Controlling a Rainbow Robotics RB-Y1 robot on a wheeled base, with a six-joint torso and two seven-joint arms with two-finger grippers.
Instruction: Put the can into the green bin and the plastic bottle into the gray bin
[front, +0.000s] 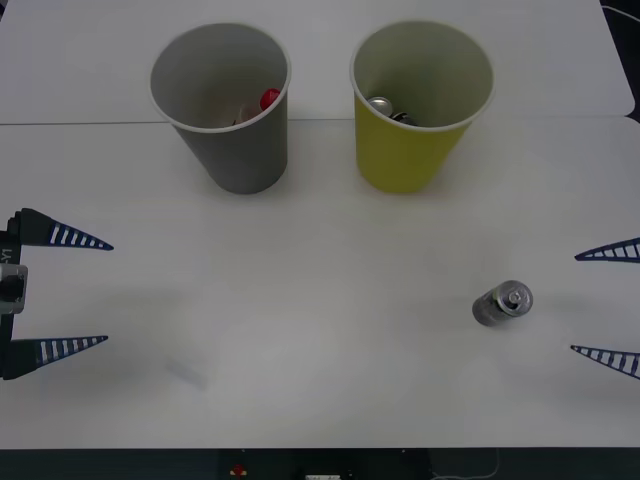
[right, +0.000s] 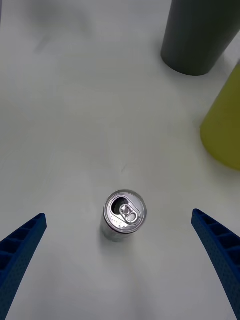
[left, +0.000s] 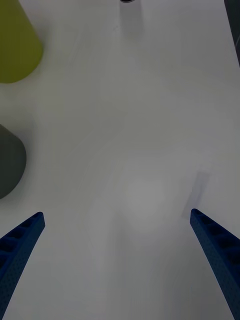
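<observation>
Both tools raised at table edges, spread: left tool, right tool.

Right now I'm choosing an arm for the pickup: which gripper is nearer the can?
Right. The right gripper sits just beside the can, fingers open toward it. The left gripper is across the table, far from it.

Setting: lab-style test bench. Evidence: plain white table, seam across its far edge; two oversized cup-shaped bins, gray bin and green bin, staged side by side.
</observation>
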